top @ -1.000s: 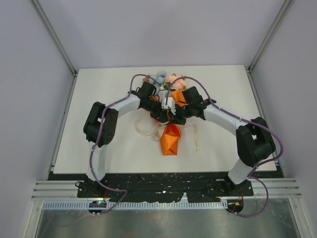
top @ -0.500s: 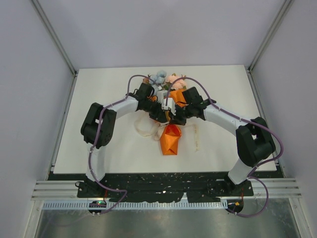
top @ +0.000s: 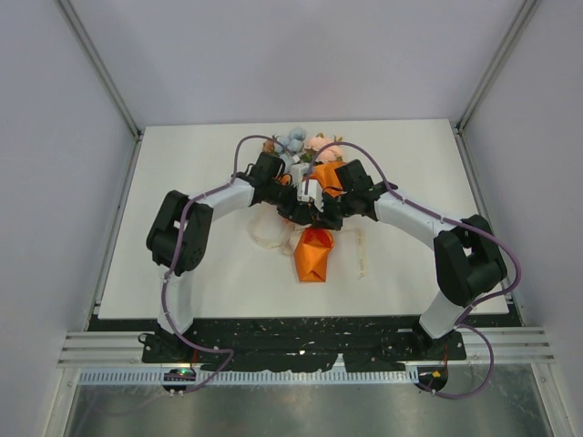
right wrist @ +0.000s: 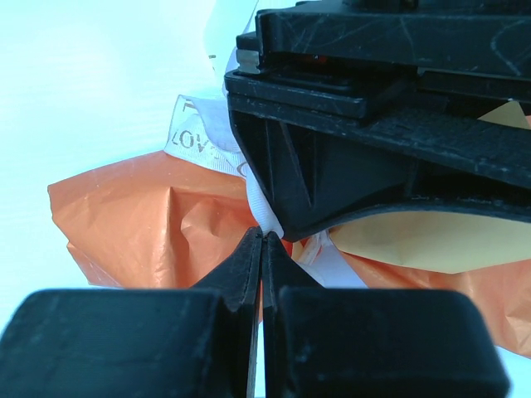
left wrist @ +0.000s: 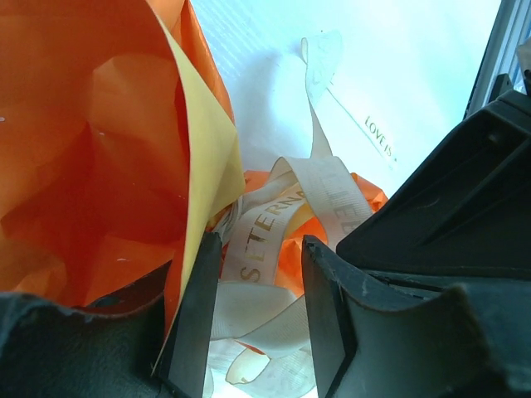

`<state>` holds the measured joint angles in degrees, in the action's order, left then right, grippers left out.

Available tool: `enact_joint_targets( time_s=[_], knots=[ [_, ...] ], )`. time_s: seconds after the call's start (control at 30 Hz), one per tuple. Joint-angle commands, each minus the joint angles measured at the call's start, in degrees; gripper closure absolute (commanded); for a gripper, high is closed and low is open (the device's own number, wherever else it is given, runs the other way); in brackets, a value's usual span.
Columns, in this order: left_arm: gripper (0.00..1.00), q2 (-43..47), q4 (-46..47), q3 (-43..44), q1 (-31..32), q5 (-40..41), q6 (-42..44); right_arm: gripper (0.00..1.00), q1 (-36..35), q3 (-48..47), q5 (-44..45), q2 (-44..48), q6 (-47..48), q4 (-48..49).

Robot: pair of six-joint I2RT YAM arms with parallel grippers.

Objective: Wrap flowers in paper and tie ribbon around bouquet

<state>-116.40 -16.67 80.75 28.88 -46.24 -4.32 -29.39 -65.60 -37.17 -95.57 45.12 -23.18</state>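
The right pincer [right wrist: 262,236] clamped the cream-white satin ribbon [left wrist: 267,222], probably for tension. The left pincer [left wrist: 260,245] stood apart around it.

left gripper [left wrist: 259,249] jaws parted again around the ribbon [left wrist: 332,195], left elbow swung outward

White table [top: 182,182] in a grey booth [top: 291,55]
A black plate [top: 301,326] and silver rails [top: 100,348] run along its near edge, a white slotted strip [top: 301,375] beside them.
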Motion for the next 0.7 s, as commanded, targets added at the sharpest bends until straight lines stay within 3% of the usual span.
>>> enact_joint_targets(
  time_s=[0.0, 0.17, 0.3, 0.43, 0.67],
  knots=[
    [0.52, 0.7, 0.9, 0.6, 0.8, 2.7, 2.2, 0.95, 0.5, 0.0, -1.2, 1.8, 0.4, 0.9],
    [0.56, -0.1, -1.7, 0.6, 1.6, 5.4, 5.8, 0.95, 0.6, -0.1, -1.2, 1.6, 0.3, 0.9],
    [0.82, 0.1, -2.9, 1.0, 1.6, 5.4, 5.6, 0.95, 0.7, -0.2, -0.9, 1.4, 0.5, 0.9],
    [1.0, 2.9, 0.7, -0.8, 1.2, 1.3, 2.1, 0.95, 1.1, -0.1, -0.7, 1.4, 0.8, 0.9],
    [1.0, 6.3, 11.2, -2.4, -0.3, -3.9, -8.9, 0.95, 1.6, 0.4, -0.7, 2.3, 1.5, 0.2]
  ],
)
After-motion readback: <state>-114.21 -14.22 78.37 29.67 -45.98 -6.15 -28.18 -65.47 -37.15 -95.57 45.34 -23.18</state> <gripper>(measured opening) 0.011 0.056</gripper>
